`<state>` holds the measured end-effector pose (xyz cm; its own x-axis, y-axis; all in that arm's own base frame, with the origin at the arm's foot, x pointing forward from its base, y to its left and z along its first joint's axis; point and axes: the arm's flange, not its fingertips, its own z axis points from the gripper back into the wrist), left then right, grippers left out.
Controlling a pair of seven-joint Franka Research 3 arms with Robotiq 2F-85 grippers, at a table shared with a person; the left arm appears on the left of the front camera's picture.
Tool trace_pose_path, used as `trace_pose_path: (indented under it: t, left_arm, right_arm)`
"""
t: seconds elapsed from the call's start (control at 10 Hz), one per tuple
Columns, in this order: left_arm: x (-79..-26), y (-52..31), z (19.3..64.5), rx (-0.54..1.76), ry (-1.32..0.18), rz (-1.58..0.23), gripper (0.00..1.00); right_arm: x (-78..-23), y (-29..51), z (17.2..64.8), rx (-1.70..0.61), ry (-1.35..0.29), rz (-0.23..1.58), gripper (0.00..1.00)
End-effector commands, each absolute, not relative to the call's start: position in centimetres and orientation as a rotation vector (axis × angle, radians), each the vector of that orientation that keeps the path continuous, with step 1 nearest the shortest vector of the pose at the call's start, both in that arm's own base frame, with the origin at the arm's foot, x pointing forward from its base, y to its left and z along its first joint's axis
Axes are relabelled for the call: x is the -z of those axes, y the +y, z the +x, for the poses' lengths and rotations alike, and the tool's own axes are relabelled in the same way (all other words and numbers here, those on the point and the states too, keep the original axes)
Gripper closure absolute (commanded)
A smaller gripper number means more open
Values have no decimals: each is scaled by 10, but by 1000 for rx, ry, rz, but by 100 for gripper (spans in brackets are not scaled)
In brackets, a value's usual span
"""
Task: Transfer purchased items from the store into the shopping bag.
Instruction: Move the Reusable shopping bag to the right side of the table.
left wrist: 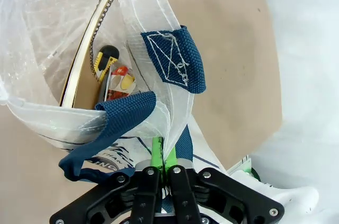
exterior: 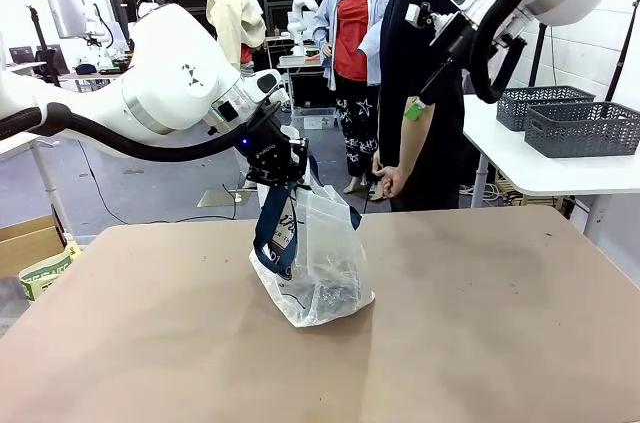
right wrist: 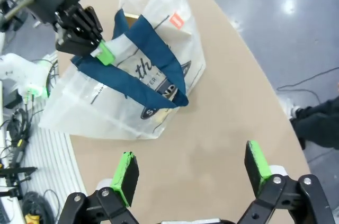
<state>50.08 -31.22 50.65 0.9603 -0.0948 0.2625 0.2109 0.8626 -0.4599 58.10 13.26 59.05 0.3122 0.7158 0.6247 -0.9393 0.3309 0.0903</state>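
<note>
A: Nearest on the brown table (exterior: 480,323)?
B: Bare tabletop at the near edge, then the shopping bag (exterior: 318,263) about mid-table, slightly left of centre, slumped and leaning, bottom resting on the surface.

A: Grip on it?
B: Left gripper (exterior: 283,175) clamped tight on the bag's upper edge, fingers (left wrist: 157,151) pressed together with white plastic pinched between the green pads. Navy strap (left wrist: 175,61) looped just beyond the fingertips, second strap (left wrist: 114,115) hanging beside them.

A: Inside the bag?
B: Seen from the left wrist: brown spiral-bound notebook standing on edge against the bag wall, a yellow-and-black item (left wrist: 105,62) next to it, a red-and-white packet (left wrist: 119,81) lower down. Exact contents too crumpled behind plastic to tell further.

A: Other arm?
B: Right gripper (right wrist: 189,168) spread wide, nothing between the pads, hanging above bare tabletop on one side of the bag, well apart from it. Dark printed lettering (right wrist: 159,83) on the bag's side facing that camera.

A: Farther back?
B: Person in black (exterior: 420,73) standing at the far edge, one hand (exterior: 388,181) hanging low. Two grey baskets (exterior: 585,128) on a white table at the far right.
</note>
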Motion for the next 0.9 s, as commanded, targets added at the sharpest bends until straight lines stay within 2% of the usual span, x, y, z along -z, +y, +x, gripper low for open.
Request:
trace_pose_path:
  t: [0.0,0.5,0.7,0.8]
  left_arm:
    - [-506,-311,499,153,-228,-513,100]
    - [-507,-312,501,162,-236,-507,100]
    - [-535,-307,505,267,-128,-403,100]
    - [-546,-306,510,231,-102,-360,100]
  right_arm:
    - [-596,139,580,-1167,-538,484,0]
    - [-596,139,580,-1167,-538,484,0]
    - [-596,139,580,-1167,-538,484,0]
    - [-596,139,580,-1167,-538,484,0]
